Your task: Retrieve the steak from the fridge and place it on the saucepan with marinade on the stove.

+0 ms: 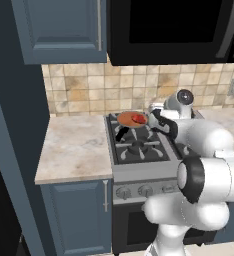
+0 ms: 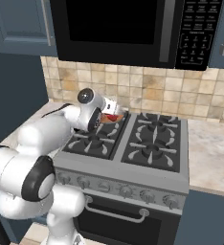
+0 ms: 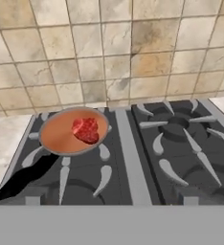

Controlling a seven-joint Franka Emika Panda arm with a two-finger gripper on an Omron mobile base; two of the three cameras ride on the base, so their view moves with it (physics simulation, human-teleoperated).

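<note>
The steak (image 3: 86, 130), a small dark-red lump, lies in the orange-brown marinade of the saucepan (image 3: 56, 136). The pan stands on the back left burner of the stove (image 1: 139, 150), its black handle (image 3: 23, 179) pointing to the front. In the left base view my gripper (image 1: 153, 119) hovers just right of the pan (image 1: 126, 119) and the steak (image 1: 137, 118), drawn back from both, open and holding nothing. From the right base view my arm covers most of the pan, and a bit of the steak (image 2: 115, 117) shows past it. The fridge is out of view.
A marble counter (image 1: 74, 145) lies left of the stove and another (image 2: 212, 148) to its right. A black microwave (image 2: 123, 24) hangs low over the burners. The tiled wall (image 3: 114, 48) rises right behind the pan. The right burners (image 3: 181, 139) carry nothing.
</note>
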